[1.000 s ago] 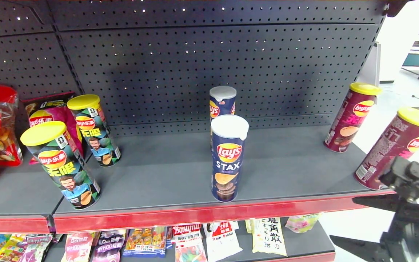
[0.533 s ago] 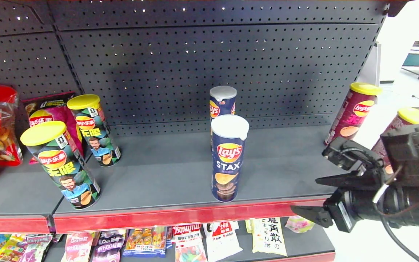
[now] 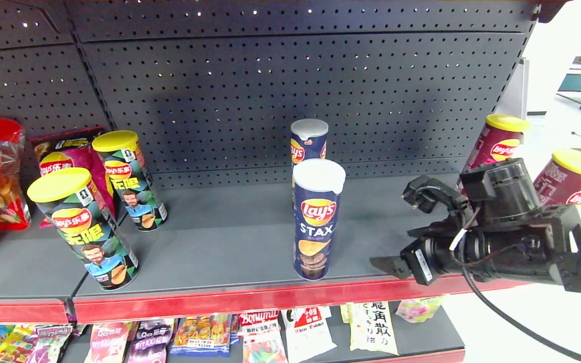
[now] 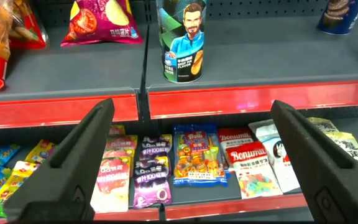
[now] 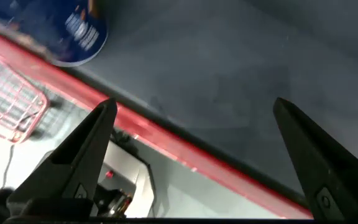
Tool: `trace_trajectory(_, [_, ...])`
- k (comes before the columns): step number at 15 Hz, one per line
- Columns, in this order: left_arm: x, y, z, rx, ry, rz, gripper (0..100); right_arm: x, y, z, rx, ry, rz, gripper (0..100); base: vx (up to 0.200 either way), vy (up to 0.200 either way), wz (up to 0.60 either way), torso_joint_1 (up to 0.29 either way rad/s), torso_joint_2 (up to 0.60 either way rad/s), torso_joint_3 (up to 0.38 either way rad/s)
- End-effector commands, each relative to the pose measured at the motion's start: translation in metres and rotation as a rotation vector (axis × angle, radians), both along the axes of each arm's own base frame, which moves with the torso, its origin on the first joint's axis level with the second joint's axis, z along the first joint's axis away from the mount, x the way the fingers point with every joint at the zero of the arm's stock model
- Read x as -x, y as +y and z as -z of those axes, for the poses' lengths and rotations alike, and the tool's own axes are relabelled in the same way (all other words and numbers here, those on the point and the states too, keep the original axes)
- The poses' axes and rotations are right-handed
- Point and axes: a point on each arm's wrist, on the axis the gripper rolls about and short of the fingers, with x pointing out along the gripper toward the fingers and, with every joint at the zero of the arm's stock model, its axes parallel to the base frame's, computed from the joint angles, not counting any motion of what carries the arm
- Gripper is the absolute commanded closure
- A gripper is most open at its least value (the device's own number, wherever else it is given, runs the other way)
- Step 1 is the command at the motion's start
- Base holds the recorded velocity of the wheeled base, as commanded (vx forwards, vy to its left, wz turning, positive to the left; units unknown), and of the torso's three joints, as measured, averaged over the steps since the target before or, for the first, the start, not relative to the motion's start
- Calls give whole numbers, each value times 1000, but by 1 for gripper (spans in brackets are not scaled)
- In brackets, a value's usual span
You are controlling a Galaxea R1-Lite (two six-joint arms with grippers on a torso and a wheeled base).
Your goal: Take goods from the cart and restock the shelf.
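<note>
My right pincer [image 3: 396, 248] hangs wide open and empty at the shelf [image 3: 230, 237] edge, beside the blue can [image 3: 315, 222], probably free to fetch stock. My left pincer [image 4: 191, 162] is also spread and empty.

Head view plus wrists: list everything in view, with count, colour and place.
blue cans: 2, navy with white lids, shelf middle, one behind the other
green cans: 2, yellow lids, shelf left
maroon cans: 2, yellow lids, shelf right end
snack bags: several, red and purple, far left
sachets: many, mixed colours, lower tier
shelf: 1, grey deck, red front edge
right gripper: open, empty, at the shelf front right of the blue cans
left gripper: open, empty, facing the shelf front
</note>
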Motion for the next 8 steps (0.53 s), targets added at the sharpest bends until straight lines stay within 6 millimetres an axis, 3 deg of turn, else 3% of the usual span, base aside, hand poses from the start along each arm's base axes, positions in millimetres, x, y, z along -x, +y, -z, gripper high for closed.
trace_trajectory(1, [0,0,0,0,-3,0,0,-4,13,10,12,26,-18,0,0,0,0,0,0,0])
trace_trajectory(8, [0,0,0,0,-1,0,0,-16,31,19,17,32,-43,0,0,0,0,0,0,0])
